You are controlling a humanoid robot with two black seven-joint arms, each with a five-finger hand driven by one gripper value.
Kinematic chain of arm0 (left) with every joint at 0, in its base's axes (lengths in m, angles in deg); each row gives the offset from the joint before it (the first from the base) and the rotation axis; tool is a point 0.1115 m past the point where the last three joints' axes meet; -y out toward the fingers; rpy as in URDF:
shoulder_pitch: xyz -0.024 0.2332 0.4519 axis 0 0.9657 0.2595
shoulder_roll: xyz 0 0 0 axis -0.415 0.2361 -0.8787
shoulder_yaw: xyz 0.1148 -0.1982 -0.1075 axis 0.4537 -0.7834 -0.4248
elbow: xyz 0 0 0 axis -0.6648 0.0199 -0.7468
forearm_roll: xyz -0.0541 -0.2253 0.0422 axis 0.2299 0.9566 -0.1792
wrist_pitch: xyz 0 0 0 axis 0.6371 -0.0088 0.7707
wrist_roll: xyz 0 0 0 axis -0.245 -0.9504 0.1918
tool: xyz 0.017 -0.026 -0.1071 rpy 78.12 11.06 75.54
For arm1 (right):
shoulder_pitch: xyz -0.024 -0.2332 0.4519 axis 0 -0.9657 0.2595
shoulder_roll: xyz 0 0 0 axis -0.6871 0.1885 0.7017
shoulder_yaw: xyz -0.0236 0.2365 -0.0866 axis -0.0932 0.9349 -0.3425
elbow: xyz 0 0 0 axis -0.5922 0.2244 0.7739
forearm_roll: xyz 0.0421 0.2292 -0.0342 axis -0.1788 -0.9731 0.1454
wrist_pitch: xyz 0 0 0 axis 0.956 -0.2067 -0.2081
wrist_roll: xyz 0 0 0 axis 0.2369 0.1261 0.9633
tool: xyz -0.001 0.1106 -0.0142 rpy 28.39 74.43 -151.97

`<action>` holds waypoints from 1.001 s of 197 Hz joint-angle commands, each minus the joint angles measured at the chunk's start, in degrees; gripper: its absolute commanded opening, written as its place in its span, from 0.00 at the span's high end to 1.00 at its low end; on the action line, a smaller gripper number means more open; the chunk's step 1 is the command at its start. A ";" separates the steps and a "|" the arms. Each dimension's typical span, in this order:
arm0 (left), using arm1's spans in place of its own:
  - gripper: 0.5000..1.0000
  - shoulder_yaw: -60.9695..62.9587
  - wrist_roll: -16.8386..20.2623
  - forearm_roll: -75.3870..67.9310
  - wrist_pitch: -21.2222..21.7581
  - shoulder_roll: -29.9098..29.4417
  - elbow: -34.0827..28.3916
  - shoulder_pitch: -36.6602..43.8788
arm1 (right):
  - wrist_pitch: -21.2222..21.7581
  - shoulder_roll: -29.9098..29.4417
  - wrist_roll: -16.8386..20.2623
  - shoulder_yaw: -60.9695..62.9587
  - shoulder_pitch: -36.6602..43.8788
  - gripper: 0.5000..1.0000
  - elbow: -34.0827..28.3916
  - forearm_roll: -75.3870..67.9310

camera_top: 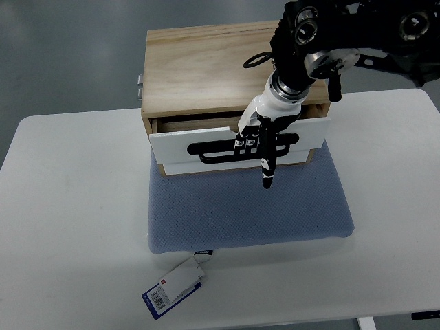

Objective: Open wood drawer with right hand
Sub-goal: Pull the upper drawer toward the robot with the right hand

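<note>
Top view: near, blue padded mat [247,213] on white table [69,206]. Farther, pale wooden drawer box [206,69], white-fronted drawer [179,143] slightly out. Right hand [260,141], fingers hooked in black slot handle [213,148]. Probably light, rigid, smooth-sliding; best gripped mid-handle.

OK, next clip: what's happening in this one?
The right robot hand reaches down over a wooden drawer box sitting on a blue mat on a white table. Its fingers are hooked at the black handle of the white drawer front, which is pulled out slightly. No left arm shows.
</note>
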 commanded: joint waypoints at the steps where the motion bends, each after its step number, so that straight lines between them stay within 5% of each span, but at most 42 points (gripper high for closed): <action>1: 0.00 -0.07 0.09 0.01 0.08 0.00 0.00 0.00 | 0.33 0.92 0.00 0.07 0.30 0.11 -1.13 -0.46; 197: 0.00 0.02 0.00 0.01 0.08 0.00 -0.09 0.00 | 0.33 5.32 0.00 0.42 3.03 0.11 -9.83 -4.67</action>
